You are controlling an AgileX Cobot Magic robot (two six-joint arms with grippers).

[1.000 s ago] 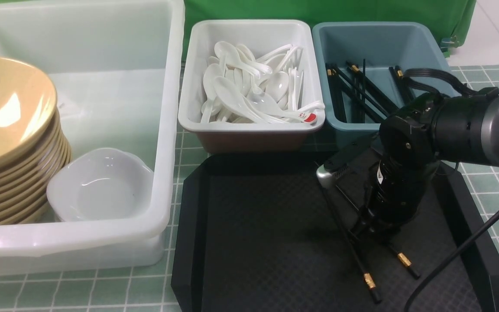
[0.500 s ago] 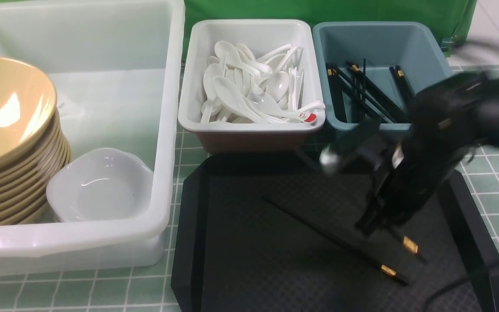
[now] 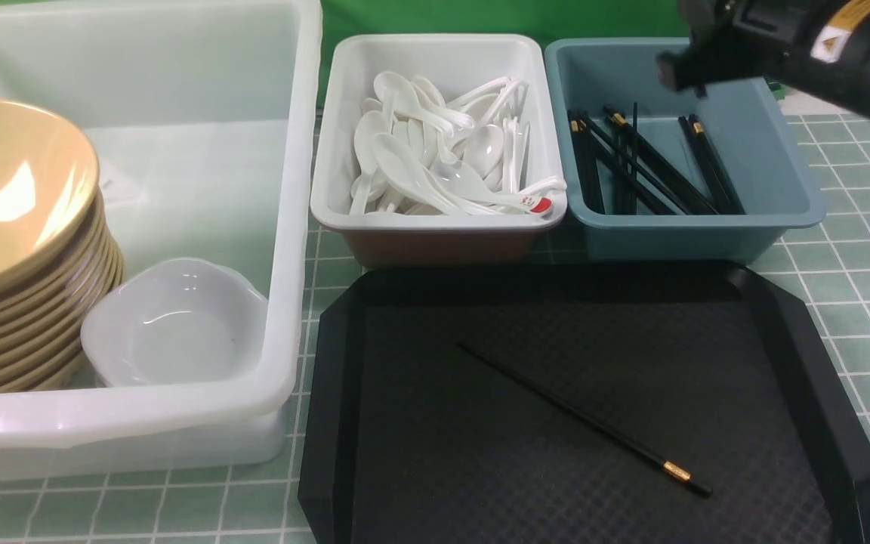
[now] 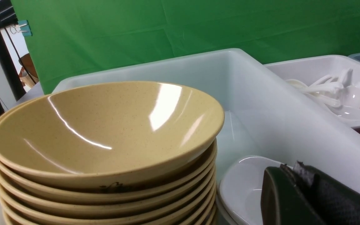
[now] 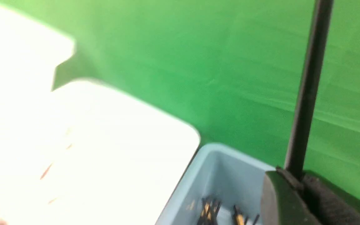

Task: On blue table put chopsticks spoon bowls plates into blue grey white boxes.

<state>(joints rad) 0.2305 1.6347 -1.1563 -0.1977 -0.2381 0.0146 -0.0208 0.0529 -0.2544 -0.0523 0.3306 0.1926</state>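
right gripper (image 5: pixel 294 184): clamped near one end of a single stick, which juts straight out of the pinch (a rod this thin would swivel in a looser hold).
held chopstick (image 5: pixel 308 87): in the air over the blue-grey box (image 3: pixel 677 227), whose open inside shows just beneath it in the right wrist view. I judge it is about to be dropped in.
boxed chopsticks (image 3: pixel 631 166): lie lengthwise along the box floor, the only way such long sticks rest flat.
loose chopstick (image 3: pixel 578 418): lies slantwise on the black tray (image 3: pixel 420 453), touching nothing else, and is probably the next pick.
left gripper (image 4: pixel 292 187): pads pressed together on nothing, parked high beside the bowls (image 4: pixel 105 131), clear of the right arm's path.
large translucent box (image 3: pixel 291 227): bowls stacked and plates (image 3: pixel 178 325) tucked beside them, saving floor space.
white box (image 3: pixel 435 223): heaped with spoons (image 3: pixel 435 159), between the other two boxes.
table (image 3: pixel 858 249): boxes along the far side, tray nearer.
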